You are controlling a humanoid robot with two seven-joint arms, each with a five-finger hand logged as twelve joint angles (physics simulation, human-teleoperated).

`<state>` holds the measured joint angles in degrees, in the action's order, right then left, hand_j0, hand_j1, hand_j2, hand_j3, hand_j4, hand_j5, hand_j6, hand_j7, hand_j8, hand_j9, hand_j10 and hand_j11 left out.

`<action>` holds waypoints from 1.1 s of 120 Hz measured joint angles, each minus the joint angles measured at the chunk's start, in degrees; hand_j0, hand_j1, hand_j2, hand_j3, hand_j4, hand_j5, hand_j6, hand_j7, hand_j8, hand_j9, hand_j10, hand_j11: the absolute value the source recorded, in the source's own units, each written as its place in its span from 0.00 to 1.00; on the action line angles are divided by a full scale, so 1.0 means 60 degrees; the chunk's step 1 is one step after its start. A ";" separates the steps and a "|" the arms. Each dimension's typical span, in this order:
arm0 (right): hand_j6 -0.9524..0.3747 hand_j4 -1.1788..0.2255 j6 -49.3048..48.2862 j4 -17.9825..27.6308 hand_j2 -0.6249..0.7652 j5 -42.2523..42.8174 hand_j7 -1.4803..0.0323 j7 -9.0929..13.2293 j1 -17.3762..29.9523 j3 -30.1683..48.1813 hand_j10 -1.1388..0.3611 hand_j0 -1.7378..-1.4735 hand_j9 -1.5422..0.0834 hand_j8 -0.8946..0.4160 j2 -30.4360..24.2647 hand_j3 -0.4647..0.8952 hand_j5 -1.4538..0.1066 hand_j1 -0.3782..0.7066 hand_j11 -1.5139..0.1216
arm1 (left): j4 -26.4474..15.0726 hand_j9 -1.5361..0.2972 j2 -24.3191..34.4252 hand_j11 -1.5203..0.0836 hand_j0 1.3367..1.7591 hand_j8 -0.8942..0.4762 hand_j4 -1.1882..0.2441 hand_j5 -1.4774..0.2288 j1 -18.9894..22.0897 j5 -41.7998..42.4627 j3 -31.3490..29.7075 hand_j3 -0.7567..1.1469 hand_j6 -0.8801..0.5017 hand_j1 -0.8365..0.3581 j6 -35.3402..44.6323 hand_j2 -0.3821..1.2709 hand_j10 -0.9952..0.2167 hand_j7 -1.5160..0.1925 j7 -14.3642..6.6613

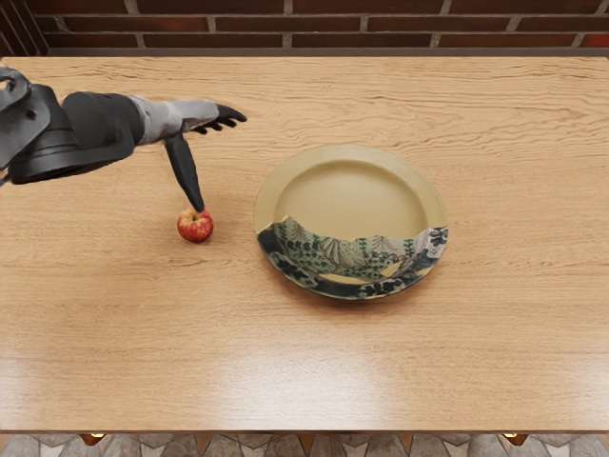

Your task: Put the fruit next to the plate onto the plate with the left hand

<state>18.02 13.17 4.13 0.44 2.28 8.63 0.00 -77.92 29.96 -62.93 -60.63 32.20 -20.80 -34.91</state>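
A small red apple (195, 227) lies on the wooden table, a little left of the plate (419, 195). The plate is wide and olive-coloured, with a dark patterned band along its near rim, and nothing lies on it. My left hand (198, 143) reaches in from the left edge, above and behind the apple. Its fingers (225, 117) are stretched out flat toward the right, and its thumb (185, 173) points down with the tip just above the apple's top. The hand holds nothing.
The wooden table (304, 362) runs to a front edge near the bottom of the view. A brick wall (333, 24) stands behind its far edge.
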 joint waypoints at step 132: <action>0.72 0.84 0.0000 0.0003 0.45 0.0001 0.98 0.0000 -0.0015 0.0011 0.76 0.30 0.95 0.68 0.0000 0.34 0.93 0.03 0.93 | 0.1193 0.61 -0.1375 0.68 0.76 0.41 0.60 0.62 0.0489 -0.3731 -0.3877 0.40 0.40 0.67 0.2964 0.27 0.55 0.64 -0.0017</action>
<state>18.02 13.18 4.14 0.44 2.20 8.70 0.00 -70.76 21.71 -59.99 -83.02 8.94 -3.01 -35.01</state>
